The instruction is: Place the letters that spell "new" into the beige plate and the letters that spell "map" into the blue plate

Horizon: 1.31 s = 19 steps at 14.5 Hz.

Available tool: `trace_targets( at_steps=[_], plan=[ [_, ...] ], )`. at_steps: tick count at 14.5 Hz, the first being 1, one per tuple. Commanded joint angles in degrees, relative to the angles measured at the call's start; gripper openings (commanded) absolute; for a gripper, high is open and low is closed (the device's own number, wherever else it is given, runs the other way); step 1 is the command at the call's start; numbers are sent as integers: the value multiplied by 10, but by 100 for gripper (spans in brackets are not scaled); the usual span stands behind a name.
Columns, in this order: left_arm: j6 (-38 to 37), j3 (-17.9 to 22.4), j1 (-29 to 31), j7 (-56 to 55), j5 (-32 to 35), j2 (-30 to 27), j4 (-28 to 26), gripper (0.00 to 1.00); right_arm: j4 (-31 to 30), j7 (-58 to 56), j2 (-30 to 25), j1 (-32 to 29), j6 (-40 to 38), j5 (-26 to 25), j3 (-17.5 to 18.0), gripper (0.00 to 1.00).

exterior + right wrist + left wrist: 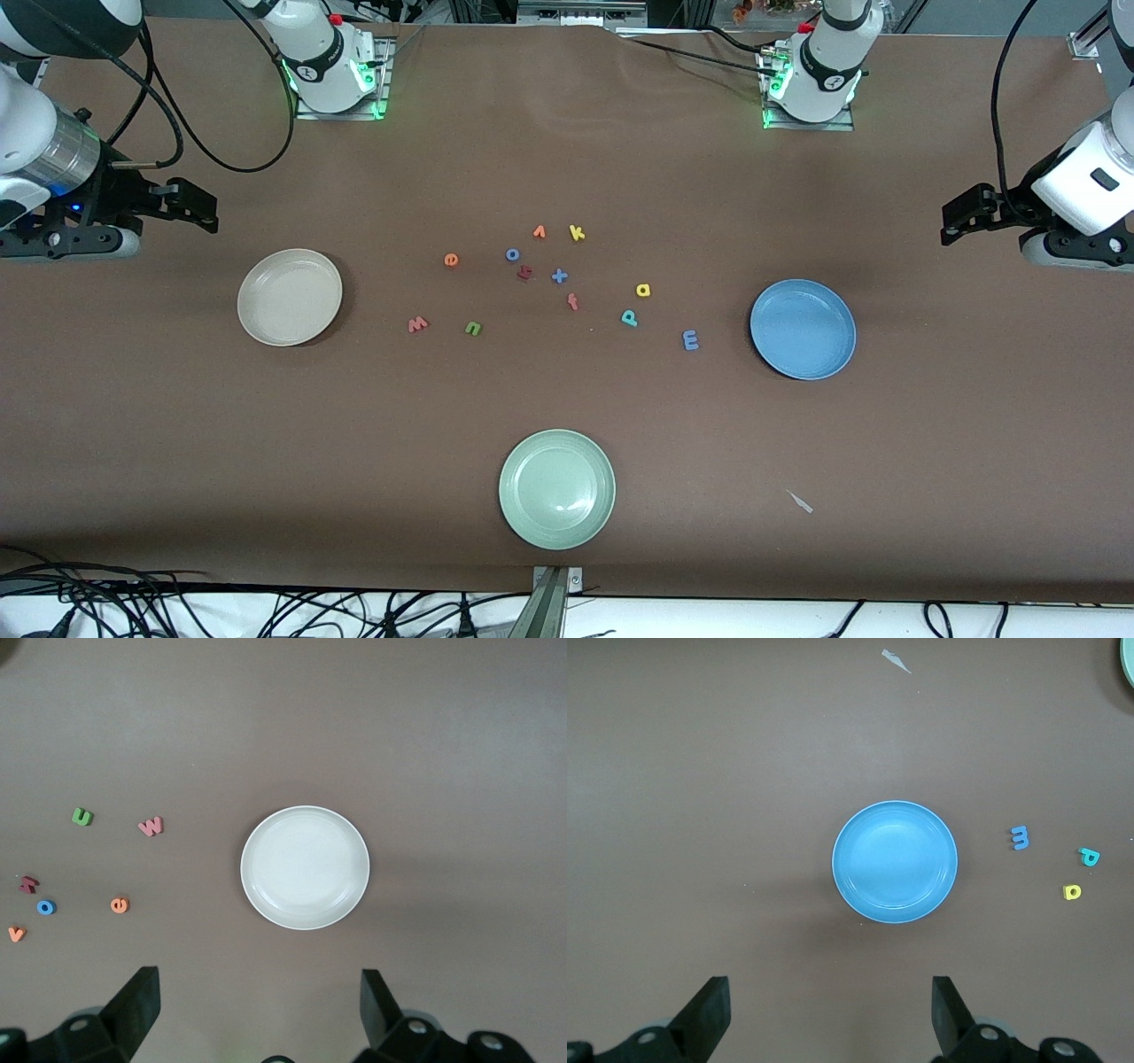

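The beige plate [291, 297] [306, 867] lies empty toward the right arm's end, the blue plate [803, 329] [895, 861] empty toward the left arm's end. Between them on the table lie the orange "e" [451, 260] [120, 904], pinkish "w" [418, 324] [151, 826], green "n" [473, 329] [81, 816], yellow "a" [643, 290] [1072, 892], teal "p" [629, 317] [1089, 856] and periwinkle "m" [691, 339] [1021, 837]. My right gripper [199, 208] [260, 1010] hangs open above the table by the beige plate. My left gripper [961, 221] [831, 1014] hangs open by the blue plate. Neither holds anything.
Other letters sit in the cluster: orange "v" [539, 232], yellow "k" [577, 233], blue "o" [512, 254], a dark red letter [524, 273], a blue cross [559, 276], red "f" [573, 302]. A pale green plate [556, 488] lies nearest the front camera, a paper scrap [800, 501] beside it.
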Motion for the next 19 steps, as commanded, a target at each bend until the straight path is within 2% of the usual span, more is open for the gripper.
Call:
trace_targets(
  at_steps=[1, 19],
  plan=[
    [-13, 0, 2, 11, 11, 7, 18, 100, -8, -9, -7, 3, 6, 9, -5, 100],
    [-12, -3, 1, 12, 12, 6, 18, 100, -9, 2, -7, 3, 20, 8, -11, 100]
  ],
)
